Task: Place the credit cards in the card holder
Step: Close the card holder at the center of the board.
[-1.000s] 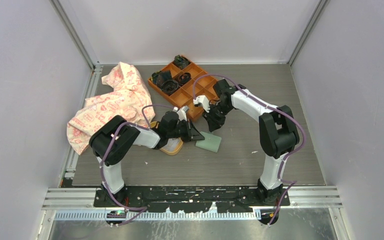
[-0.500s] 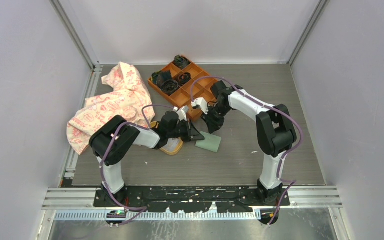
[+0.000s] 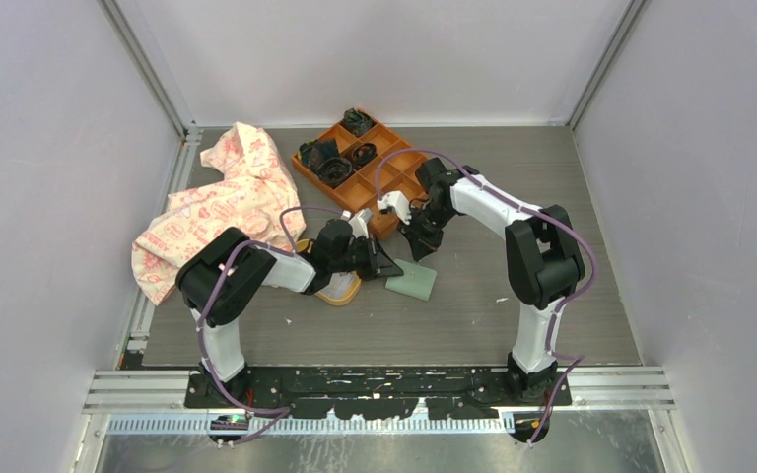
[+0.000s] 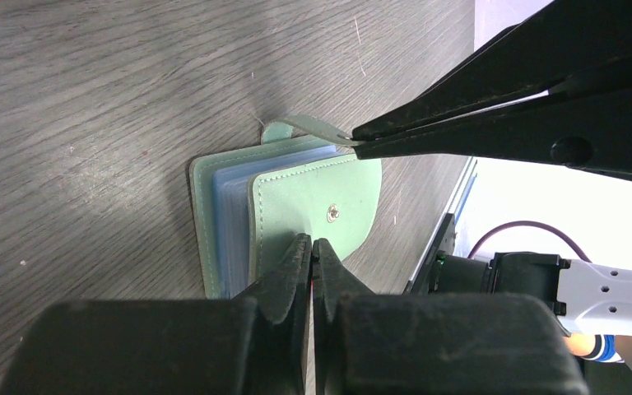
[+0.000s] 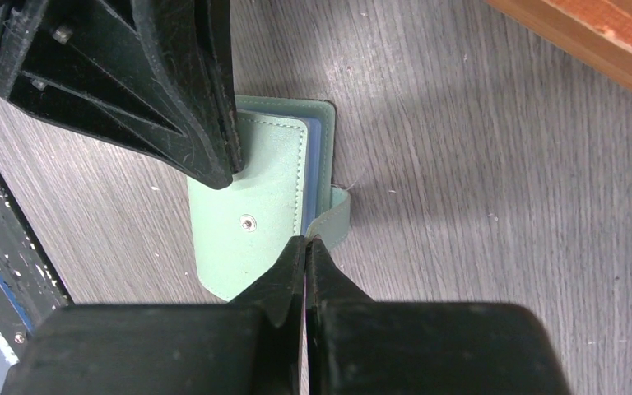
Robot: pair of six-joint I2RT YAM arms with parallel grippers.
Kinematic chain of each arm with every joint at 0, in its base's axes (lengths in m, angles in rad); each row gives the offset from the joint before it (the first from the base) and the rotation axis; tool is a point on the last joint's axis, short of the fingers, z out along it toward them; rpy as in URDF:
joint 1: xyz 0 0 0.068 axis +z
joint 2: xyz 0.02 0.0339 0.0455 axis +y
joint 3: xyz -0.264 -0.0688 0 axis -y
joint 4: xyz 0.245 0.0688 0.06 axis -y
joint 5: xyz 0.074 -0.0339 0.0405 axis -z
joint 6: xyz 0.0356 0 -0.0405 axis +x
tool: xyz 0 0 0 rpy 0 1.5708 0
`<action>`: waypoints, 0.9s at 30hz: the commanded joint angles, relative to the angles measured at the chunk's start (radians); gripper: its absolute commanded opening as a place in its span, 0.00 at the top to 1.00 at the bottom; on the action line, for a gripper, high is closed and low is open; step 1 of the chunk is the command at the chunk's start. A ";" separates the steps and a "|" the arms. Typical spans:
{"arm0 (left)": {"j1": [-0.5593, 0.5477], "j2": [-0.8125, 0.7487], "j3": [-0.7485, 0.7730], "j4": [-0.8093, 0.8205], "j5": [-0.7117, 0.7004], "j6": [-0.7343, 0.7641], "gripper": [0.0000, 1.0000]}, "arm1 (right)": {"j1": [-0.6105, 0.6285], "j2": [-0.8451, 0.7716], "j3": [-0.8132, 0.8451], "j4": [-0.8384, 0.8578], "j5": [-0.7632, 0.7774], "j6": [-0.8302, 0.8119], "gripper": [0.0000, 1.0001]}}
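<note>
— Between your right tips, what is it that you hold?

— Between the tips of my right gripper (image 5: 304, 243) is the end of the closing tab (image 4: 309, 126) of the card holder (image 5: 255, 247). The jaws are closed on it, as far as I can see. The holder lies flat on the table (image 5: 502, 206), directly below both my grippers.

— And the left one?

— My left gripper (image 4: 311, 244) is closed too, and I see nothing between its fingers. Its tips rest on the front cover (image 4: 296, 193), just beside the snap stud (image 4: 333, 214).

— So how far along is the task?

— I judge it is near the end. The tab is off the stud, but the cover lies folded over the blue sleeves (image 4: 230, 197). No credit cards show in my views, not in the holder and not near my jaws.

— What is left, then?

— Only a little, I think: to bring the tab over the cover and fasten it on the stud. The yellow dish (image 3: 347, 293) below my left wrist is mostly hidden by the arm, so I cannot tell what it holds.
</note>
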 commanded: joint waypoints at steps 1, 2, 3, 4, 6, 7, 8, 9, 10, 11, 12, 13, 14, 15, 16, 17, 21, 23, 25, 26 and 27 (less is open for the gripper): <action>0.000 0.012 0.014 0.005 0.001 0.016 0.97 | 0.005 -0.046 0.021 -0.021 -0.037 -0.032 0.99; 0.001 0.012 0.014 0.006 0.001 0.014 0.98 | 0.005 -0.056 0.012 -0.017 -0.044 -0.034 0.99; 0.001 0.011 0.014 0.005 0.002 0.013 0.97 | 0.004 -0.067 0.004 -0.014 -0.051 -0.039 0.99; 0.001 0.012 0.014 0.006 0.003 0.013 0.98 | 0.005 -0.078 -0.006 -0.009 -0.055 -0.041 0.99; 0.000 0.014 0.014 0.008 0.004 0.009 0.98 | 0.005 -0.097 -0.027 0.008 -0.049 -0.040 0.99; 0.001 0.014 0.014 0.012 0.005 0.007 0.98 | 0.007 -0.105 -0.036 0.014 -0.046 -0.040 0.99; 0.002 0.015 0.014 0.014 0.006 0.006 0.98 | 0.010 -0.113 -0.050 0.023 -0.042 -0.040 0.99; 0.001 0.016 0.014 0.014 0.006 0.004 0.98 | 0.015 -0.120 -0.064 0.031 -0.039 -0.040 0.99; 0.001 0.016 0.014 0.014 0.006 0.004 0.98 | 0.022 -0.129 -0.075 0.037 -0.030 -0.041 0.99; 0.001 0.016 0.014 0.014 0.006 0.004 0.98 | 0.029 -0.133 -0.086 0.044 -0.027 -0.042 0.99; 0.001 0.015 0.014 0.014 0.007 0.004 0.98 | 0.036 -0.140 -0.095 0.048 -0.022 -0.042 0.99; 0.002 0.015 0.014 0.014 0.007 0.004 0.98 | 0.040 -0.146 -0.102 0.055 -0.020 -0.040 0.99; 0.002 0.014 0.014 0.015 0.008 0.003 0.99 | 0.045 -0.149 -0.112 0.062 -0.019 -0.034 0.99; 0.002 0.013 0.014 0.015 0.009 0.003 0.98 | 0.051 -0.154 -0.120 0.070 -0.019 -0.031 0.99; 0.002 0.013 0.014 0.016 0.010 0.002 0.99 | 0.058 -0.157 -0.129 0.078 -0.015 -0.026 0.99; 0.001 0.011 0.014 0.019 0.012 0.001 0.99 | 0.065 -0.159 -0.138 0.086 -0.010 -0.023 0.99; 0.001 0.004 0.008 0.027 0.015 -0.003 0.99 | 0.086 -0.162 -0.167 0.109 0.015 -0.010 0.99; 0.001 0.003 0.004 0.034 0.016 -0.007 0.99 | 0.088 -0.165 -0.178 0.121 0.021 0.000 0.99; 0.001 0.007 0.001 0.043 0.019 -0.010 0.99 | 0.089 -0.168 -0.187 0.134 0.024 0.013 0.99; 0.001 0.009 -0.001 0.047 0.020 -0.012 0.99 | 0.092 -0.170 -0.193 0.142 0.025 0.018 0.99; 0.002 0.011 -0.003 0.051 0.020 -0.015 0.99 | 0.093 -0.173 -0.200 0.150 0.028 0.024 0.99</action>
